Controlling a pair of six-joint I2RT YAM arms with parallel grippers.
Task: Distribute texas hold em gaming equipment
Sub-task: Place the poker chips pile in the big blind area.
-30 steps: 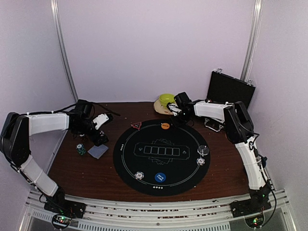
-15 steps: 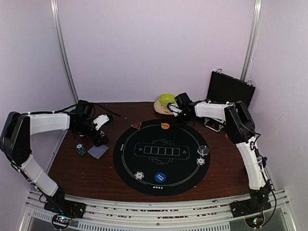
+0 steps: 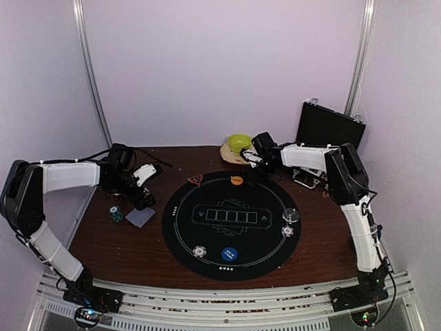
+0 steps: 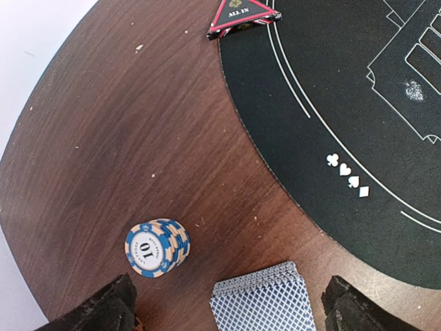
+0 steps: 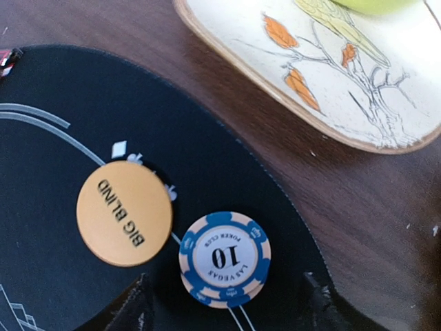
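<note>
A round black poker mat (image 3: 229,219) lies mid-table. On it are an orange "BIG BLIND" disc (image 5: 124,212), a blue disc (image 3: 229,254), a clear disc (image 3: 291,215), striped chips (image 3: 199,252) (image 3: 288,231) and a red "ALL IN" triangle (image 4: 242,15). My right gripper (image 5: 227,312) is open at the mat's far edge, its fingers either side of a small blue-striped "10" chip stack (image 5: 224,257) lying on the mat. My left gripper (image 4: 227,324) is open above the deck of blue-backed cards (image 4: 262,303). A taller "10" chip stack (image 4: 157,247) stands beside the deck.
A green bowl (image 3: 238,143) sits on a leaf-patterned plate (image 5: 344,89) just behind the right gripper. An open black case (image 3: 329,127) stands at the back right, with a metal clasp (image 3: 306,178) in front of it. The table's left edge curves close to the chips.
The right arm has shifted slightly to the right. The left arm and the objects look the same.
</note>
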